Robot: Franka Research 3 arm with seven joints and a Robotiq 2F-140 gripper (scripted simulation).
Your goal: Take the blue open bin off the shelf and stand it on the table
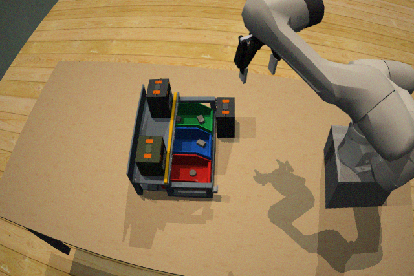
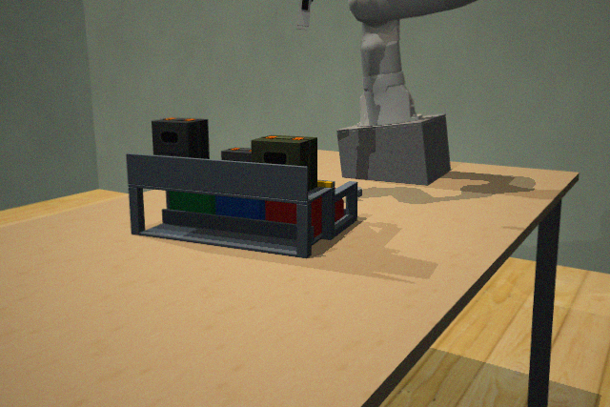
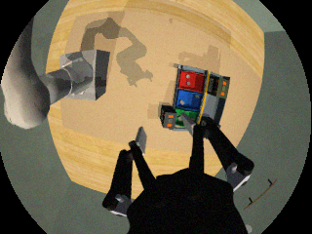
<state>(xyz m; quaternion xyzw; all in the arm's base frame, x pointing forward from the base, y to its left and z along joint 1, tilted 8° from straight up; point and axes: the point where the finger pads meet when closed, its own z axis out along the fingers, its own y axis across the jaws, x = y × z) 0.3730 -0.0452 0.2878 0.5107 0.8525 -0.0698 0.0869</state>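
top view steeply downward, exterior low sideways, wrist downward, sharing shelf (image 1: 136, 122)

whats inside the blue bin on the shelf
The top view shows one small grey block on the floor of the blue bin. Its corner under the yellow bar is hidden.
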